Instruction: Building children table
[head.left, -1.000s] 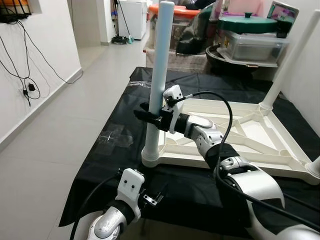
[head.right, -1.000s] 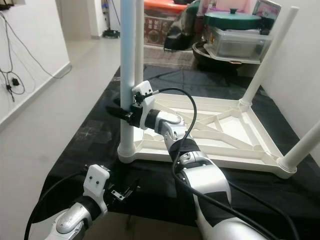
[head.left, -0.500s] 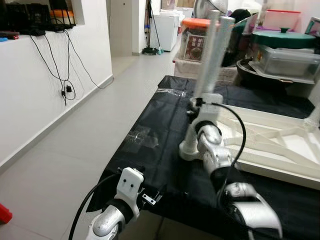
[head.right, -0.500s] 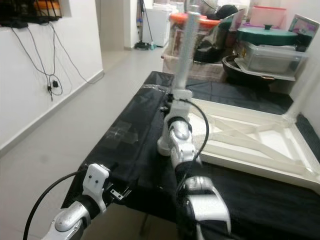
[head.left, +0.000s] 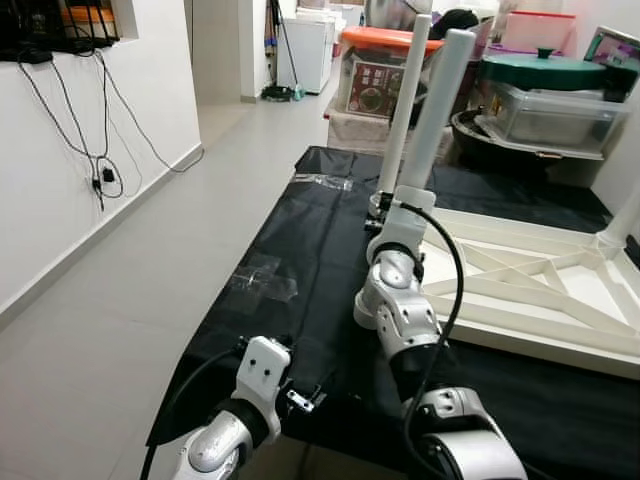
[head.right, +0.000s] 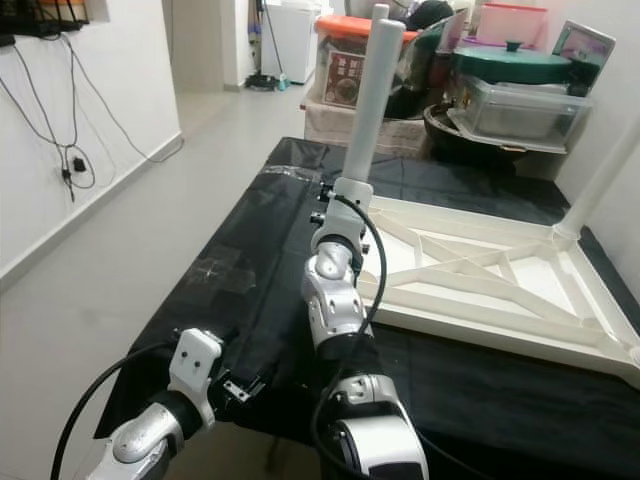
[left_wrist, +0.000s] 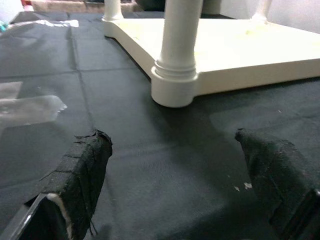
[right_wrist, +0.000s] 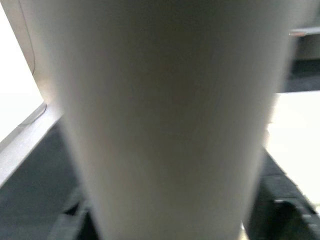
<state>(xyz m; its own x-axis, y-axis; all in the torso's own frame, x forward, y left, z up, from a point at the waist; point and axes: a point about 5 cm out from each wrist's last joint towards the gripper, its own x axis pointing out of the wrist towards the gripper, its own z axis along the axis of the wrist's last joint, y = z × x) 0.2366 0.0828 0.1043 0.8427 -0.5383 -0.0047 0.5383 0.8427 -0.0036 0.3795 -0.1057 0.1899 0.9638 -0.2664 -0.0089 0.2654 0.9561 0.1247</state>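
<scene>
1. Eye views: inverted tabletop (head.left: 520, 290) lay on black cloth (head.left: 300, 270); grey floor (head.left: 120, 290) ran open alongside.
2. Left wrist: left gripper (left_wrist: 175, 180) hung spread near the cloth's edge.
3. Right wrist: right gripper (head.left: 385, 215) at leg (head.left: 435, 110); grip indiscernible.

You have one upturned tabletop (head.right: 480, 275), four legs standing in it (head.right: 368, 95) (head.left: 405, 105) (head.right: 600, 175), one black cloth (head.left: 300, 250) and two robot arms (head.left: 400, 310) (head.left: 225, 435).
</scene>
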